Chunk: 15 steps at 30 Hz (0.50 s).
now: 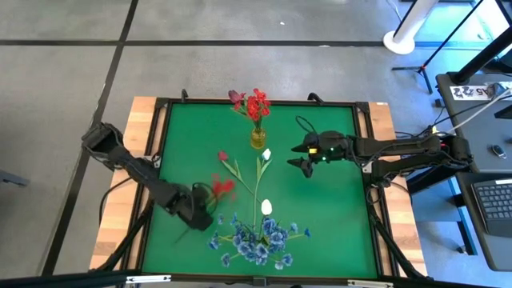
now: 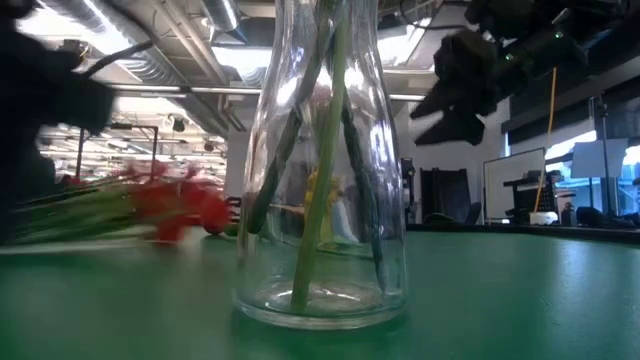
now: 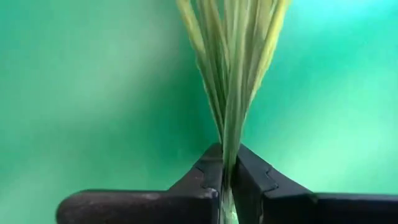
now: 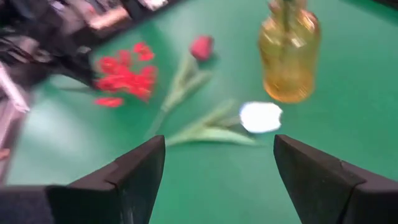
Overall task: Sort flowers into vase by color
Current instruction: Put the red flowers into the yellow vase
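Left gripper (image 1: 200, 210): near front-left of the table, fingers clamped. Right gripper (image 1: 302, 157): right of centre, fingers spread.

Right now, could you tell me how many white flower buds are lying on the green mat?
1: one white bud lies just below the yellow vase, the other white bud stands in the clear vase with the blue flowers. More could hide there.

This is a robotics lab or open industrial workspace. A green-covered table with a black frame (image 1: 320, 208) stands on a bare grey concrete floor (image 1: 240, 64). Beyond it, exposed silver ceiling ducts (image 2: 150, 65) and strip lights run overhead, with a white board on a stand (image 2: 515, 185) and a black laptop keyboard (image 1: 492, 204) nearby.
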Motion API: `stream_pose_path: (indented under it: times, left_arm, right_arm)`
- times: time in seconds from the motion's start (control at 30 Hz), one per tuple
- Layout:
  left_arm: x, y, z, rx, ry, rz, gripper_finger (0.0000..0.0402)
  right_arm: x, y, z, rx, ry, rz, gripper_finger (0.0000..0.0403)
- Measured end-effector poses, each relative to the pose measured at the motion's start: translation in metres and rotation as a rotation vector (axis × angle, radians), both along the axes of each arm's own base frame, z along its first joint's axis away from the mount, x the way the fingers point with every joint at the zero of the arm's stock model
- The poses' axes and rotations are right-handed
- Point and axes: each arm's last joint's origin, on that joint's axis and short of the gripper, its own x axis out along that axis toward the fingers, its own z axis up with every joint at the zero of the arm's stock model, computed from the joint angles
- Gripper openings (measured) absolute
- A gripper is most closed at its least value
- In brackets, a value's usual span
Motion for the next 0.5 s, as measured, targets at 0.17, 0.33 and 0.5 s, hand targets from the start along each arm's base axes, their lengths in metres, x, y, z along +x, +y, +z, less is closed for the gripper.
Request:
stream_pose_path:
  times: [0.17, 0.33, 0.5]
  left_arm:
    - [0.002, 0.021, 0.030, 0.099, -0.175, 0.015, 0.0007]
    - [-0.004, 0.049, 0.071, 0.203, -0.390, 0.045, 0.0005]
    - [-0.017, 0.079, 0.114, 0.386, -0.634, 0.108, 0.0005]
  right_arm:
    - [0.004, 0.002, 0.008, -0.008, -0.088, 0.049, 0.0298]
    - [0.004, 0.002, 0.008, -0.039, -0.093, 0.064, 0.0298]
    - [0.006, 0.001, 0.008, -0.100, -0.093, 0.045, 0.0298]
